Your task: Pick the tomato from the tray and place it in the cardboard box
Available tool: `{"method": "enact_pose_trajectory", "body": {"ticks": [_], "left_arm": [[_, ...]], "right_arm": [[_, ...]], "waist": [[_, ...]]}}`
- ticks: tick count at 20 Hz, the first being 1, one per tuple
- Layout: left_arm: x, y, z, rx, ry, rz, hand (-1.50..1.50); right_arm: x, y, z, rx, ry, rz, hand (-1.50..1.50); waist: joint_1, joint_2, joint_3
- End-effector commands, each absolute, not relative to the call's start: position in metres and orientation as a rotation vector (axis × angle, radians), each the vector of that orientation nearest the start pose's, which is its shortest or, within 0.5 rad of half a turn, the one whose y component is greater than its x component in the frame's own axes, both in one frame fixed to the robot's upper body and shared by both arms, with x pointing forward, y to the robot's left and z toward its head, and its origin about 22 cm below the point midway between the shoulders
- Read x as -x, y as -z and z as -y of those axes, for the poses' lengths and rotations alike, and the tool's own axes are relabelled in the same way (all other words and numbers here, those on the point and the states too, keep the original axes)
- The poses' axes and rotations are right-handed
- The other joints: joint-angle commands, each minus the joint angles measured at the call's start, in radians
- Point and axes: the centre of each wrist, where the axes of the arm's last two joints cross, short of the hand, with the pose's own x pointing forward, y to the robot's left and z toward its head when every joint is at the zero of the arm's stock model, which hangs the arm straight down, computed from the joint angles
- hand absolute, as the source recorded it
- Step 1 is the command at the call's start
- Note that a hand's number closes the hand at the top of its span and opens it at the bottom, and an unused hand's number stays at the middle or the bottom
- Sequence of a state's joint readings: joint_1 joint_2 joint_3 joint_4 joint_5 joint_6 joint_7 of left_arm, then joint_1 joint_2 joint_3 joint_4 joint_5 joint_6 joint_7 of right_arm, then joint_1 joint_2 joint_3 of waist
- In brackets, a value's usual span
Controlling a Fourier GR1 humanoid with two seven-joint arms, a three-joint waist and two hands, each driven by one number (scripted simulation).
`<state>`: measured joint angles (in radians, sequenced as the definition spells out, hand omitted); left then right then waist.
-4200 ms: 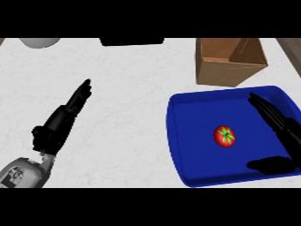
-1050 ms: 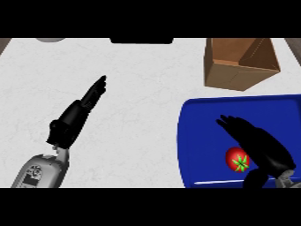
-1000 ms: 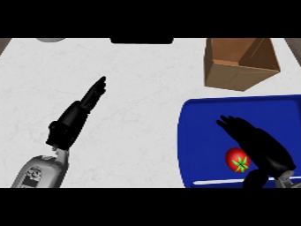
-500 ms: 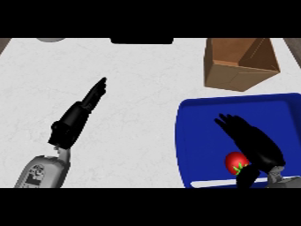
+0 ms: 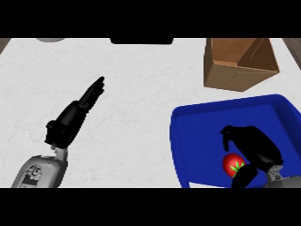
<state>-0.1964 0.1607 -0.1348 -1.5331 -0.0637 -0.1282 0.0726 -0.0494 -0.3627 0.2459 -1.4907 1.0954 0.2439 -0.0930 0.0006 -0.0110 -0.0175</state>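
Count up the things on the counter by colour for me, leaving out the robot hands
Red: 1, the tomato
Blue: 1, the tray
Brown: 1, the box
Grey: 1, a round thing cut off at the far edge
Black: 1, a flat thing at the far edge
Total: 5

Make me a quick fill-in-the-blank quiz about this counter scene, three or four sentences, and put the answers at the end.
1. The tomato lies in the blue ____.
2. The right hand curls its fingers over the ____.
3. The left hand rests on the white counter with its fingers ____.
4. The open cardboard box stands beyond the tray, holding ____.

Missing words: tray; tomato; straight; nothing
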Motion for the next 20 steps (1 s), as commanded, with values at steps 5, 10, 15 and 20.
{"method": "enact_pose_trajectory", "body": {"ticks": [5,10,15,20], "left_arm": [[-0.285,-0.047,-0.209,0.030,0.444,1.601,0.00],[-0.285,-0.053,-0.213,0.032,0.456,1.597,0.00],[-0.280,-0.047,-0.205,0.034,0.447,1.602,0.00],[-0.276,-0.027,-0.220,0.035,0.438,1.584,0.00]], "right_arm": [[-0.269,0.010,0.198,0.798,-1.392,1.185,1.50],[-0.290,-0.031,0.148,0.921,-1.276,1.255,1.50],[-0.289,-0.067,0.161,1.116,-1.193,1.372,1.50],[-0.255,-0.115,0.150,1.101,-1.134,1.471,1.50]], "waist": [[0.007,0.012,0.018],[0.008,0.011,0.018],[0.000,0.009,0.017],[-0.006,0.008,0.017]]}}
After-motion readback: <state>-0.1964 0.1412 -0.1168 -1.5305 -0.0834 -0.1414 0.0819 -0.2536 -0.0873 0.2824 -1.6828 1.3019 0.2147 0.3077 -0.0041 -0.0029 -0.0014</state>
